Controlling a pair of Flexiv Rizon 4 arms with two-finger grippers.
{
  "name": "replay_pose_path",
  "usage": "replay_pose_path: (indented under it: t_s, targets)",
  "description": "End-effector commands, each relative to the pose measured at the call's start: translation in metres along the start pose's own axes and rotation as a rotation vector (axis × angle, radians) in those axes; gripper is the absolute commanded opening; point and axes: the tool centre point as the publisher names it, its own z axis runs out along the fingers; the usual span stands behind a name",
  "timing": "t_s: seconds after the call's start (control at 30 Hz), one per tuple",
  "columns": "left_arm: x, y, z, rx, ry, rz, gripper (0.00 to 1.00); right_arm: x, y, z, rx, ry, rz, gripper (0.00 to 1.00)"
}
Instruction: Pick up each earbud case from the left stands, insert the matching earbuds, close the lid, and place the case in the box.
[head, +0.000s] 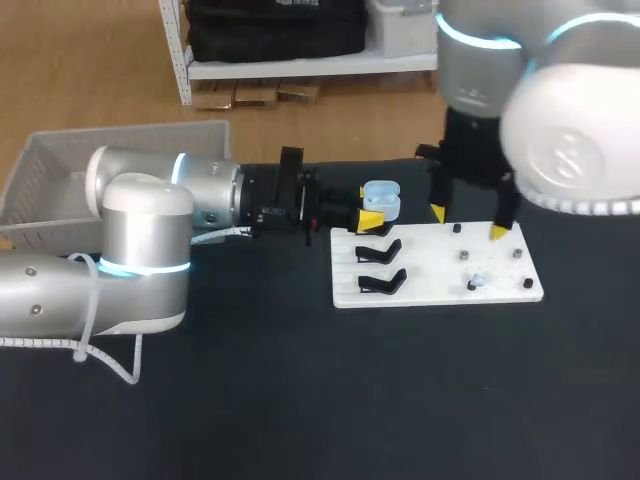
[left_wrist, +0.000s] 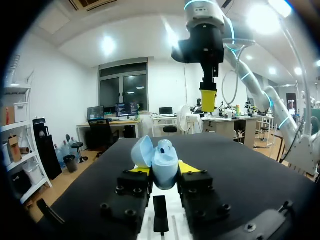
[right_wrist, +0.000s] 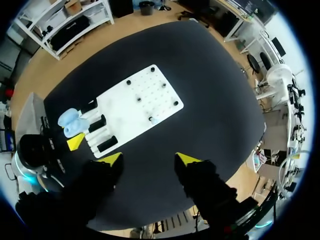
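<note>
1. One light-blue earbud case (head: 381, 199).
2. One small light-blue earbud (head: 477, 284).
3. One white board (head: 430, 290).
4. Three black stands (right_wrist: 97, 123) on the board.
5. Six small dark pegs (right_wrist: 163, 86), as far as the right wrist view lets me count.
6. One pale crate (head: 60, 170).
7. Two arms with one gripper each: the left gripper (left_wrist: 164, 172) and the right gripper (head: 467, 222).

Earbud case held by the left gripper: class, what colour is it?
The earbud case is pale blue, seen best in the left wrist view.
</note>
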Motion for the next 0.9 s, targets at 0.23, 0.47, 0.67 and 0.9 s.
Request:
replay_pose_path:
  t_s: [0.23,0.47,0.67,0.9]
  targets:
    - [0.001,-0.002,0.0,-0.007,-0.002,0.003,0.0,0.002,-0.017,0.006,-0.243,0.003,-0.078,1.0]
    - [0.001,-0.002,0.0,-0.007,-0.002,0.003,0.0,-0.003,-0.027,0.036,-0.254,-0.019,-0.16,1.0]
    - [0.001,-0.002,0.0,-0.007,-0.002,0.003,0.0,-0.015,-0.035,0.078,-0.204,-0.09,-0.269,1.0]
    - [0.001,-0.002,0.0,-0.007,-0.002,0.003,0.0,-0.018,-0.034,0.115,-0.159,-0.12,-0.373,0.98]
